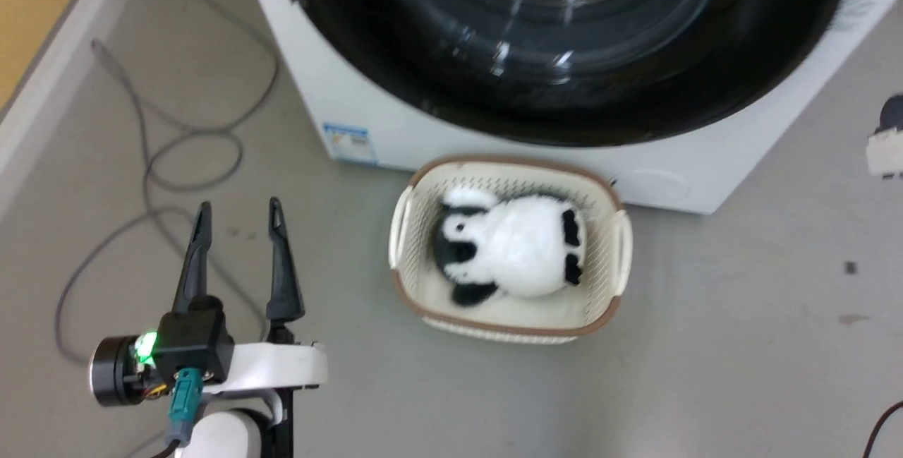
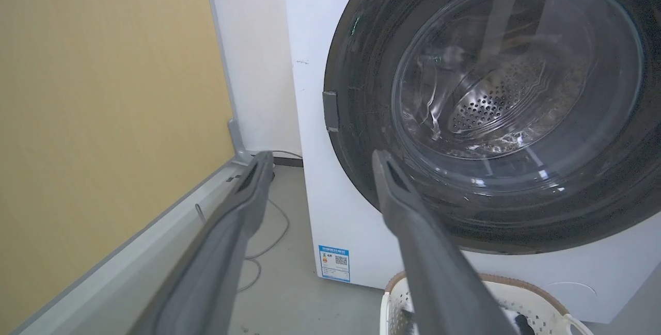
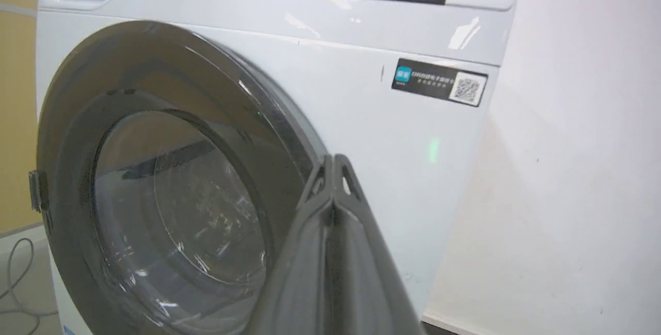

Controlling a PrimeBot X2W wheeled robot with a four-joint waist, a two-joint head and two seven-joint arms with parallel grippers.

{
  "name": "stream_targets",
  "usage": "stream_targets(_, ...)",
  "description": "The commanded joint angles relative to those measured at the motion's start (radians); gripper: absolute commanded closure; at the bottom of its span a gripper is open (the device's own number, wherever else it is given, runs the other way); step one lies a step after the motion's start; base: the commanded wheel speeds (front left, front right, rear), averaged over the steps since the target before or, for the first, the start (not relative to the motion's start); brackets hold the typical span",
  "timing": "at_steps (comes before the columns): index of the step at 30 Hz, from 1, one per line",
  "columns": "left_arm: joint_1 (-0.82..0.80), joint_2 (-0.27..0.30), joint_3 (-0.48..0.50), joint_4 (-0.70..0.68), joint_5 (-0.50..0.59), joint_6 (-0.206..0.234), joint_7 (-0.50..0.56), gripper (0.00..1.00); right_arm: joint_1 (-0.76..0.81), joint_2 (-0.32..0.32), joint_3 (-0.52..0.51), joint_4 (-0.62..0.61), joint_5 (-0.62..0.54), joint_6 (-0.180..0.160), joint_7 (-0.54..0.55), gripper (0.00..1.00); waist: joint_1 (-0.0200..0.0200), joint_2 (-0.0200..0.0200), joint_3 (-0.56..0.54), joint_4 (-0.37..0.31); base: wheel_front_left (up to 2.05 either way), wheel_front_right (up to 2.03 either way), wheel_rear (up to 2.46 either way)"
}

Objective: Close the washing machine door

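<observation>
The washing machine door (image 1: 564, 116) is sitting flat against the front of the washing machine (image 1: 423, 126), looking shut as far as I can tell. The left gripper (image 1: 239, 204) is hovering left of the machine, jaws spread wide and empty. The right gripper (image 3: 333, 162) is pointing at the machine's front just right of the door, jaws pinched together on nothing.

washing machine door (image 1: 564, 56): upper part cut off by the head view's top edge, glass smeared by blur; lower rim cut off in the right wrist view, hidden in part behind the right gripper (image 3: 333, 162). blue sticker (image 2: 334, 262): print too small to be read. basket (image 2: 537, 308): cut off at the left wrist view's bottom edge, overlapped by the left gripper (image 2: 321, 157). pale object (image 1: 885, 147) at the head view's right edge: cut off, unidentified.
</observation>
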Motion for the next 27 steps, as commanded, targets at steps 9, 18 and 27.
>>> stream_targets(9,0.089,0.011,0.021,0.019,0.015,-0.006,-0.004,0.0,0.277,0.187,-0.041,-0.213,-0.031,-0.001,-0.004,0.0,0.0,0.0,-0.163,-0.089,0.0,0.0,0.0)
stream_targets(18,0.155,0.014,0.024,0.026,0.018,-0.01,-0.004,0.0,0.48,0.28,-0.022,-0.22,-0.021,-0.001,-0.004,0.0,0.0,0.0,-0.24,-0.112,0.0,0.0,0.0)
stream_targets(27,0.171,0.013,0.013,0.04,0.019,-0.016,-0.004,0.0,0.635,0.306,0.018,-0.224,0.038,-0.001,-0.004,0.0,0.0,0.0,-0.253,-0.114,0.0,0.0,0.0)
